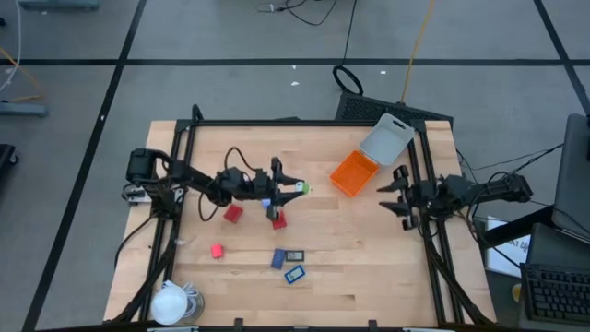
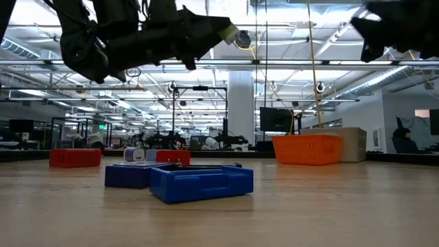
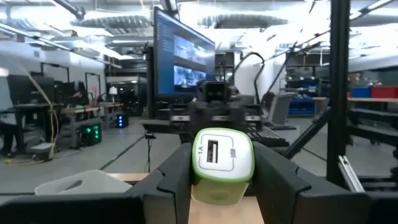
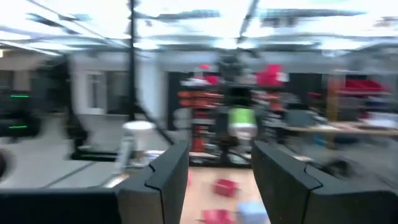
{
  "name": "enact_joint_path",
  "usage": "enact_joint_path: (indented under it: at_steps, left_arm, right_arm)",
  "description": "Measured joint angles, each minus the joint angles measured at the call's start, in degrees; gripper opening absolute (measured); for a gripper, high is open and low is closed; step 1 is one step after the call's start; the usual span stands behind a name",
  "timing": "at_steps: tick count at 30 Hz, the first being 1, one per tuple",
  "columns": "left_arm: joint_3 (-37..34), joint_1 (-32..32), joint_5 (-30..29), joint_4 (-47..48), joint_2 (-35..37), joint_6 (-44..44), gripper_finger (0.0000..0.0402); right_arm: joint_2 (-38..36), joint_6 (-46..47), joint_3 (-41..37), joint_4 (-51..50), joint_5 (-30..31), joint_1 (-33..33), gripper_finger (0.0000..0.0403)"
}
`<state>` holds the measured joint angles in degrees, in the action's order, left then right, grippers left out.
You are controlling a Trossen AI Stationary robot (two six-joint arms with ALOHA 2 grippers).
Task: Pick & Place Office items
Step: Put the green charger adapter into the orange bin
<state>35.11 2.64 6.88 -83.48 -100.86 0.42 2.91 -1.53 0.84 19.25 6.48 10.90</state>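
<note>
My left gripper [image 1: 293,187] hovers over the table's middle, shut on a small white plug with a green band and a USB port [image 3: 222,163]. In the low view the plug [image 2: 241,39] is high above the table. Below lie the office items: red blocks [image 1: 232,213] [image 1: 278,219] [image 1: 217,250], a blue flat piece [image 1: 278,260], a dark one [image 1: 294,254] and another blue one [image 1: 294,274], each flat on the wood. My right gripper [image 1: 395,195] is open and empty at the table's right, raised above it [image 2: 384,34]. My left gripper pinches the white plug by its two opposite sides [image 3: 198,177] between its two fingers. The port end faces back toward the left wrist camera. The fingers lie about level and point toward the table's right. The plug is lifted clear of the table.
An orange tray [image 1: 353,173] with a grey lid [image 1: 385,138] beside it stands at the far right. A white round lump with a cord [image 1: 171,301] lies at the near left corner. A dark frame [image 1: 304,121] edges the table.
</note>
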Motion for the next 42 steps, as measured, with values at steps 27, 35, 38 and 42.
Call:
enact_joint_path:
  at_steps: [27,35,38,42]
  left_arm:
    - [1.47,1.30,0.67,0.05,0.00,2.86,0.0141]
    - [6.03,1.09,2.25,5.89,0.00,2.49,0.0132]
    - [7.13,1.09,2.16,7.12,0.00,2.39,0.0132]
    - [8.67,1.08,2.14,7.80,0.07,2.05,0.0141]
  right_arm:
    - [45.76,1.55,3.82,41.94,11.46,-0.07,0.0171]
    - [58.63,-8.20,15.00,41.13,11.27,-5.07,0.0238]
    - [62.19,-8.49,18.90,41.93,9.74,-7.38,0.0265]
    - [65.33,-5.38,21.21,41.50,1.54,-8.87,0.0284]
